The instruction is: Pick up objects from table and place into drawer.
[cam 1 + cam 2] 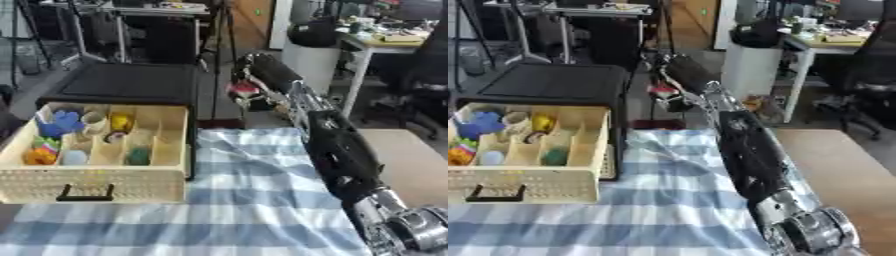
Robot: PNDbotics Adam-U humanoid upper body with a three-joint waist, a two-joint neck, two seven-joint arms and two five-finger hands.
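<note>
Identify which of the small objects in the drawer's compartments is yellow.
The yellow object in the drawer's back row. The others nearby are blue, green, orange or white.

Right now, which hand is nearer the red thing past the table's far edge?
Right. The right hand is extended beyond the table right at the red thing, apparently holding it. The left hand is not in view.

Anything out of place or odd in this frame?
Yes: the right arm reaches past the table's far edge, its hand off the checked cloth with something red and white at it. The drawer sits open, already holding small items.
</note>
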